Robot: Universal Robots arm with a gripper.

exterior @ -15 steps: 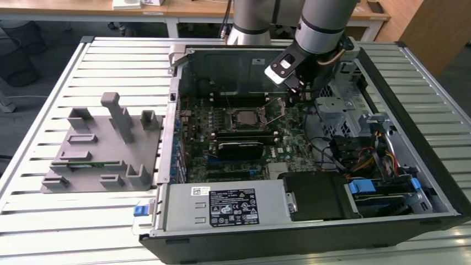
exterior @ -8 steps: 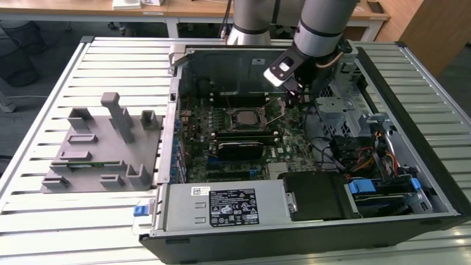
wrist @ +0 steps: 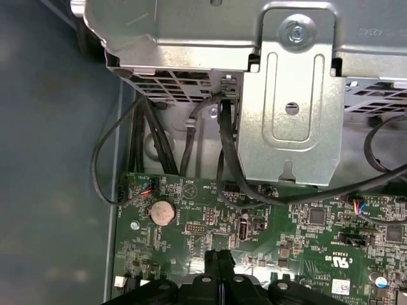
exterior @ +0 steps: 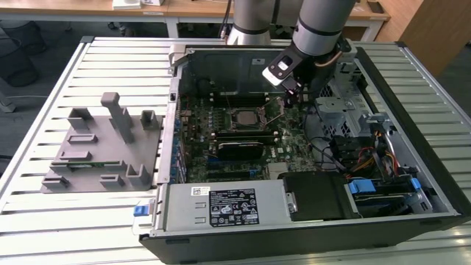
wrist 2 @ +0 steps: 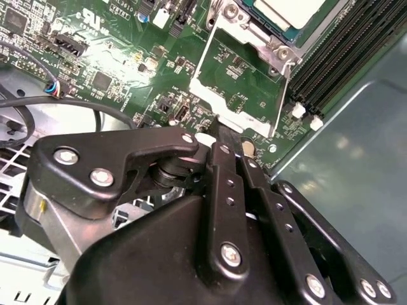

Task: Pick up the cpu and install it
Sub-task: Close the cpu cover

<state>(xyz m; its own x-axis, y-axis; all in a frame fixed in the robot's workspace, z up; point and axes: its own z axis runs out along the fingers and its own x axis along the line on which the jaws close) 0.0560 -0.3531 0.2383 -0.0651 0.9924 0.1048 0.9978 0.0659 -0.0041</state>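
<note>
The cpu (wrist 2: 289, 9), a silvery-white square with a thin green rim, lies in the motherboard socket (exterior: 246, 117) inside the open computer case. The socket's metal load frame (wrist 2: 238, 70) stands swung open beside it. My gripper (exterior: 294, 101) hangs just above the board on the socket's side toward the exterior view's right, close to the open frame. In both wrist views its black fingers (wrist 2: 222, 162) are pressed together, so the gripper (wrist: 220, 255) is shut with nothing between them.
A grey fixture plate with upright blocks (exterior: 103, 149) lies on the slatted table at the exterior view's left. A metal drive cage (wrist: 292, 95) and black cables (wrist: 222, 146) stand close to the gripper. Memory slots (wrist 2: 343, 57) flank the socket.
</note>
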